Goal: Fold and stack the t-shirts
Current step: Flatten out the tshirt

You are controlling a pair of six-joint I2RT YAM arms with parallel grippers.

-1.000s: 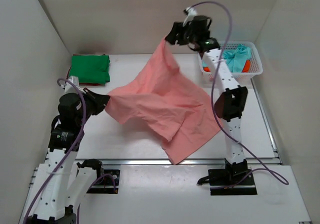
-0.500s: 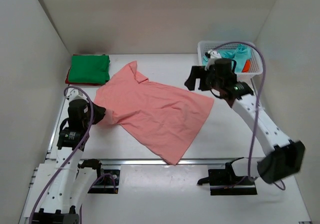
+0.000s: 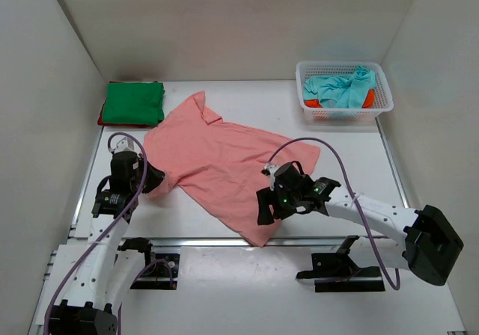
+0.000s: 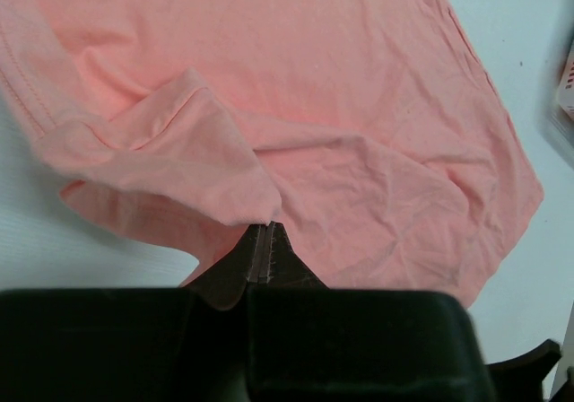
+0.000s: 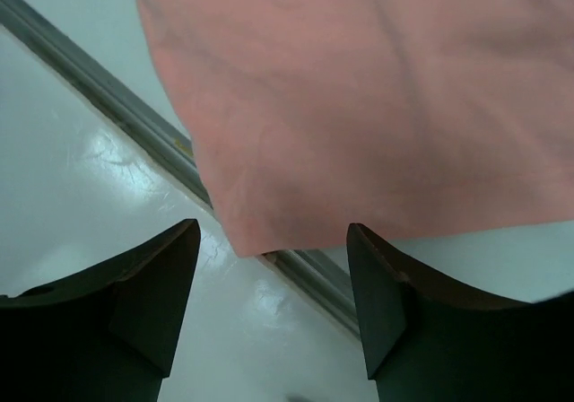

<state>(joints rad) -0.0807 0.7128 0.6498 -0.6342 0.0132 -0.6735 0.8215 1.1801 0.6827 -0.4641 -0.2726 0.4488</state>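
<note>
A salmon pink t-shirt (image 3: 224,159) lies spread out on the white table, its near corner (image 3: 258,238) over the front rail. My left gripper (image 3: 155,179) is shut on a bunched fold at the shirt's left edge; in the left wrist view the cloth (image 4: 359,106) runs into the closed tips of that gripper (image 4: 263,227). My right gripper (image 3: 266,209) hovers open just above the shirt's near corner (image 5: 359,88), and in its own view the right gripper (image 5: 273,233) has nothing between its fingers. A folded green t-shirt (image 3: 133,102) lies on a red one (image 3: 102,115) at the back left.
A white mesh basket (image 3: 383,105) at the back right holds a teal t-shirt (image 3: 340,87) and an orange-red one (image 3: 370,97). A metal rail (image 5: 108,92) runs along the table's front edge. White walls close in the left, right and back.
My right gripper let go of the salmon shirt, which dropped flat onto the table. The right arm swung from high at the back down to the shirt's near corner. My left gripper kept its hold.
</note>
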